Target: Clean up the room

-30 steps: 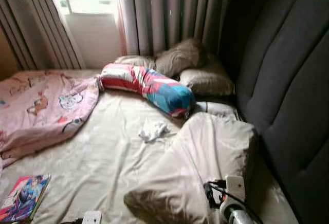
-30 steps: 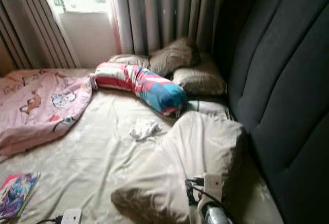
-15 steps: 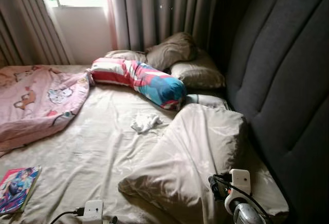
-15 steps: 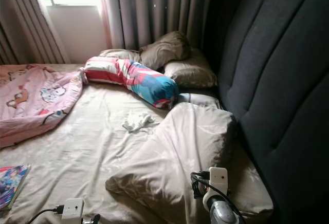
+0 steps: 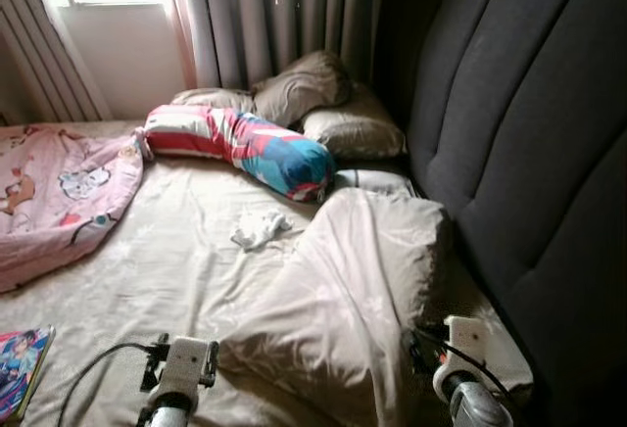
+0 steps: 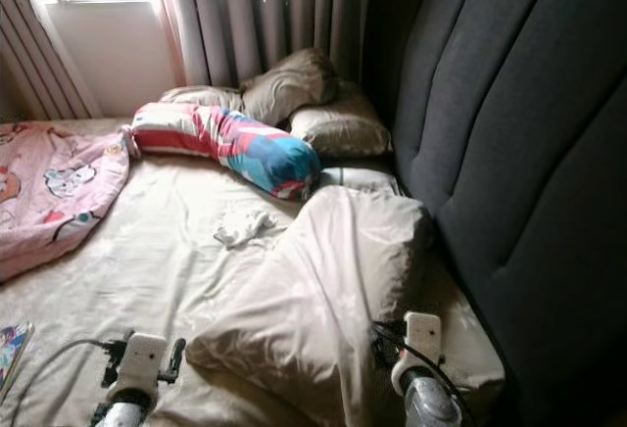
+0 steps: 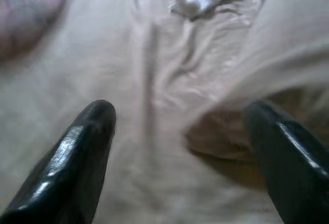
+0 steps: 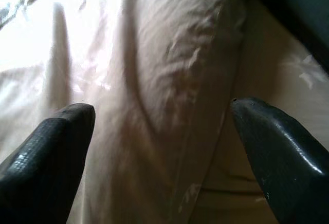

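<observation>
Left tool point(image 7: 175, 147) hovering low over the beige sheet of the bed point(image 5: 186, 270), fingers point(image 7: 77, 157) spread wide apart and gripping nothing, pointing toward the crumpled white cloth point(image 5: 258, 228) lying further up the sheet. Right tool point(image 8: 159, 147) hanging just above the big beige pillow point(image 5: 353, 290), fingers point(image 8: 46, 152) likewise parted wide and empty, straddling the pillow's length without touching it. Both wrists showing at the near edge in the head views, left wrist point(image 5: 181, 373) over bare sheet just beside the pillow's near corner, right wrist point(image 5: 460, 349) between the pillow and the dark padded headboard point(image 5: 529, 153).

Big pillow lying slantwise on the bed, its far end near the headboard, its near corner lifting off the sheet and casting a shadow. Crumpled cloth resting on the sheet between the pillow and the colourful bolster point(image 5: 235, 148), apart from both. Bolster, striped red, white and blue, stretching across the head of the bed, leaning against two brownish pillows point(image 5: 323, 104) stacked in the corner by the grey curtains point(image 5: 265, 16). Pink cartoon-print blanket point(image 5: 54, 202) bunching on the left part of the bed. Bright comic book point(image 5: 20, 368) lying flat at the near left edge.
</observation>
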Available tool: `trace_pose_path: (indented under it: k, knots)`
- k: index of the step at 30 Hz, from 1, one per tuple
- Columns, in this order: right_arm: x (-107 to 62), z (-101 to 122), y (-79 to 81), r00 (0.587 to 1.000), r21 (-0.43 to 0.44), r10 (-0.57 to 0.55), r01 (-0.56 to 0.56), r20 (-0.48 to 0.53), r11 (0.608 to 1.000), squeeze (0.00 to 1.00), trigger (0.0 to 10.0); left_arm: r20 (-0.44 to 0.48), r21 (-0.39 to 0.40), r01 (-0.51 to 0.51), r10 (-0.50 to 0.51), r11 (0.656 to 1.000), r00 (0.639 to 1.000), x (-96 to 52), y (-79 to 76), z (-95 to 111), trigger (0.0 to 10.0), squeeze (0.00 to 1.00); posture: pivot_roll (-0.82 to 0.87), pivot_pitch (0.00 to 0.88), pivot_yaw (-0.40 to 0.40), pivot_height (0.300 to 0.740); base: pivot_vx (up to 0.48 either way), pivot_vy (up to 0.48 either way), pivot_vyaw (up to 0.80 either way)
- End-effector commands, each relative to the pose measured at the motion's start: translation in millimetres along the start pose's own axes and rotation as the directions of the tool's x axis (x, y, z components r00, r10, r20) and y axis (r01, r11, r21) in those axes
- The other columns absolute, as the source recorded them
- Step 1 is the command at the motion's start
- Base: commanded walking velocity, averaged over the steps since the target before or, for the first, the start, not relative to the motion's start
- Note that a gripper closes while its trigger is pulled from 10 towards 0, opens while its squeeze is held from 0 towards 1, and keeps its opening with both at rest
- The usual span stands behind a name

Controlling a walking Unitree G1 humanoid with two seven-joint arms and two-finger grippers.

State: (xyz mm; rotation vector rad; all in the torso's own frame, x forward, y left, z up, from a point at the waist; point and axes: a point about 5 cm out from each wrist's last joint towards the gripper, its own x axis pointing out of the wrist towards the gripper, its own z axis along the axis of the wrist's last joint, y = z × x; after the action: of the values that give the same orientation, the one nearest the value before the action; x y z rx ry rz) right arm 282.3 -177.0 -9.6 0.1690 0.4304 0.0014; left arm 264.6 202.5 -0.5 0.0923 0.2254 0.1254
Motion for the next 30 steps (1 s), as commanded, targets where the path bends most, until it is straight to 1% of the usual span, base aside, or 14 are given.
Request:
trace_pose_path:
  k: [1,4,5,7,8,9,10,13,14,17,19,22,27,30]
  knots:
    - [-2.5,-4.5,-1.6,1.0,0.004,-0.001,0.001,-0.006,1.0,0.0,10.0,0.044,-0.043,0.022,-0.02,0.999,0.999,2.4,-1.1,8.0,10.0,0.0,0.0,0.117,-0.02,0.655,0.0,0.0,0.0]
    - [-2.6,-4.0,-1.1,1.0,-0.009,0.006,-0.006,0.001,1.0,0.0,10.0,0.062,-0.042,0.043,-0.04,0.998,0.997,2.9,-4.7,11.3,10.0,0.0,0.0,0.122,-0.016,0.655,0.0,0.0,0.0]
    - [-2.9,-3.4,-1.6,1.0,-0.026,0.011,-0.011,0.006,1.0,0.0,10.0,0.062,-0.038,0.054,-0.051,0.998,0.997,0.9,-8.2,10.2,10.0,0.0,-0.01,0.13,-0.014,0.655,0.0,0.0,0.0]
    - [-3.5,-3.7,-2.8,1.0,-0.026,0.009,-0.009,0.008,1.0,0.0,10.0,0.057,-0.048,0.064,-0.062,0.997,0.996,-0.9,-10.2,8.4,10.0,0.0,0.0,0.131,-0.016,0.655,0.0,0.0,0.0]
    - [-4.0,-4.0,-3.9,1.0,-0.023,0.008,-0.008,0.01,1.0,0.0,10.0,0.058,-0.055,0.068,-0.064,0.996,0.996,-2.0,-10.9,7.9,10.0,0.0,0.0,0.146,-0.031,0.655,0.0,0.0,0.0]
    - [-4.1,-4.1,-3.9,1.0,-0.018,0.008,-0.008,0.01,1.0,0.0,10.0,0.062,-0.061,0.07,-0.066,0.996,0.996,-3.8,-12.5,7.3,10.0,0.0,0.01,0.154,-0.043,0.655,0.0,0.0,0.46]
    - [-4.3,-7.1,0.8,0.999,-0.03,0.04,-0.04,-0.005,0.999,0.0,10.0,0.07,-0.087,0.079,-0.073,0.993,0.995,-9.5,-15.5,4.5,10.0,0.0,0.02,0.169,-0.056,0.655,0.0,0.0,0.8]
    - [-4.4,-9.3,4.9,0.998,-0.039,0.066,-0.067,-0.017,0.997,0.0,10.0,0.081,-0.11,0.073,-0.064,0.991,0.995,-15.6,-16.5,2.4,10.0,0.0,0.03,0.191,-0.081,0.655,0.0,0.0,0.8]
    - [-4.4,-9.3,4.9,0.998,-0.039,0.066,-0.067,-0.017,0.997,0.0,10.0,0.081,-0.11,0.073,-0.064,0.991,0.995,-15.6,-16.5,2.4,10.0,0.0,0.03,0.191,-0.081,0.655,0.0,0.0,0.8]
    - [-4.2,-9.8,5.4,0.998,-0.025,0.062,-0.062,-0.021,0.998,0.0,10.0,0.095,-0.103,0.07,-0.06,0.992,0.994,-20.4,-15.3,2.7,10.0,0.0,0.02,0.204,-0.079,0.655,0.0,0.0,0.0]
    - [-3.9,-7.8,4.9,0.998,-0.043,0.061,-0.061,-0.01,0.997,0.0,10.0,0.106,-0.085,0.09,-0.08,0.992,0.991,-22.2,-15.5,4.2,10.0,0.0,0.01,0.211,-0.07,0.655,0.0,0.0,0.0]
    - [-3.8,-6.0,4.3,0.999,-0.015,0.043,-0.043,0.012,0.999,0.0,10.0,0.115,-0.048,0.151,-0.145,0.987,0.983,-20.2,-18.3,8.8,10.0,0.0,0.0,0.21,-0.059,0.655,0.0,0.0,0.0]
    - [-5.5,-8.9,6.3,0.999,-0.015,0.045,-0.044,0.018,0.999,0.0,10.0,0.115,-0.047,0.158,-0.151,0.986,0.982,-13.3,-16.2,15.1,10.0,0.0,0.0,0.219,-0.045,0.655,0.0,0.0,0.0]
    - [-7.1,-10.1,5.1,0.999,-0.013,0.039,-0.039,0.029,0.999,0.0,10.0,0.123,-0.04,0.172,-0.166,0.984,0.978,-12.9,-16.9,17.9,10.0,0.0,-0.02,0.213,-0.039,0.655,0.0,0.0,0.0]
